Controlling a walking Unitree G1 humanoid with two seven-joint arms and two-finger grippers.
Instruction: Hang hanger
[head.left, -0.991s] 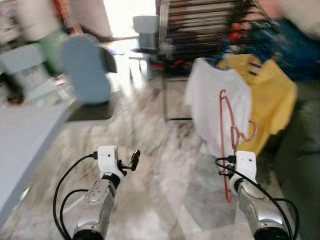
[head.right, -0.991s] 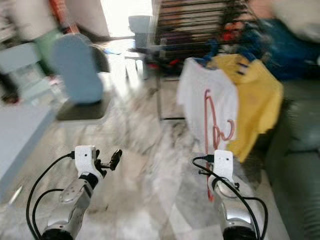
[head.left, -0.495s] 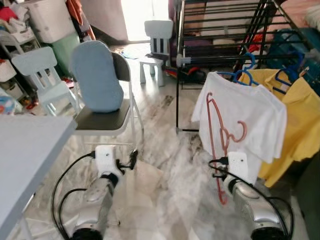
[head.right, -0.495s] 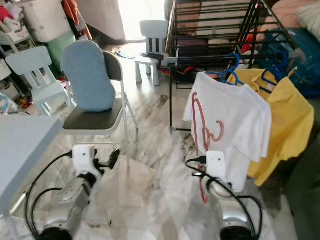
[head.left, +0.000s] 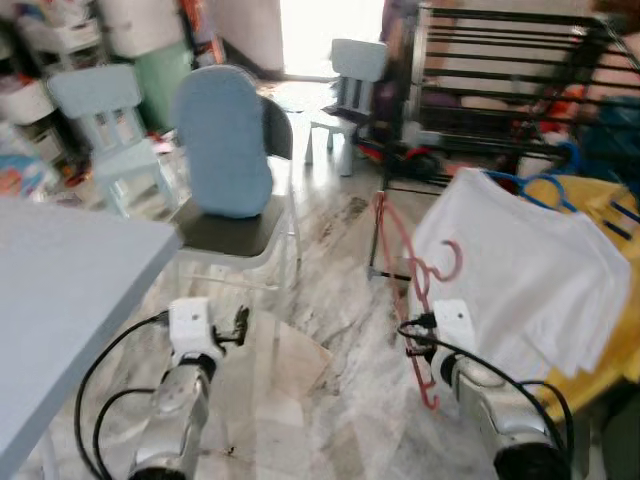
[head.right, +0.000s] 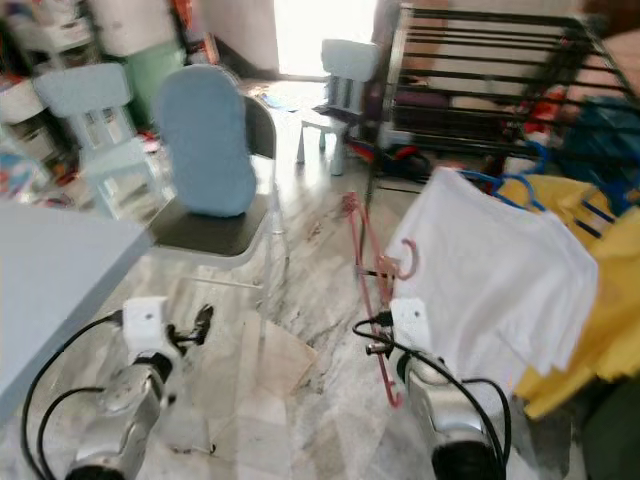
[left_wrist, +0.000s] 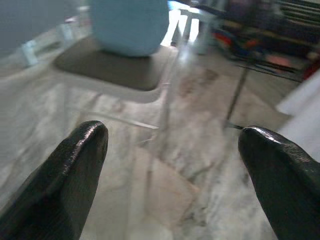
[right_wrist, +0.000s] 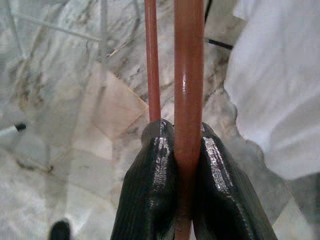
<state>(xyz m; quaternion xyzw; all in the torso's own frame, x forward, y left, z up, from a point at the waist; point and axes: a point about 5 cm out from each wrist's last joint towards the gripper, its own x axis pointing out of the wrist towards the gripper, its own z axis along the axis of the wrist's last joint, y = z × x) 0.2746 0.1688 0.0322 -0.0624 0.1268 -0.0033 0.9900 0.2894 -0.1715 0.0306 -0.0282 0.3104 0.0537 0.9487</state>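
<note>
Nearest the camera, the right gripper has its two black fingers pinched tight on the bar of a thin salmon-red plastic hanger, which stands roughly upright above the wrist with its hook curling toward the clothes on the right. A second, thinner strand of the same hanger runs just beside the gripped bar in the right wrist view. The left gripper is held low over the grey-veined marble floor, its fingers spread wide with nothing between them.

So the hanger is in hand and being carried, but not yet hung; by my reading the task is perhaps halfway. What is left is to bring the hook up to a rail and release it.

Just beyond the right arm, a white T-shirt and a yellow garment hang on blue hangers near the black metal drying rack, the likely target. To the left stand a grey tabletop, then a folding chair with a pale blue cushion, and farther off two small light blue children's chairs.

No brand, label or writing can be read; the pictures are slightly blurred.
</note>
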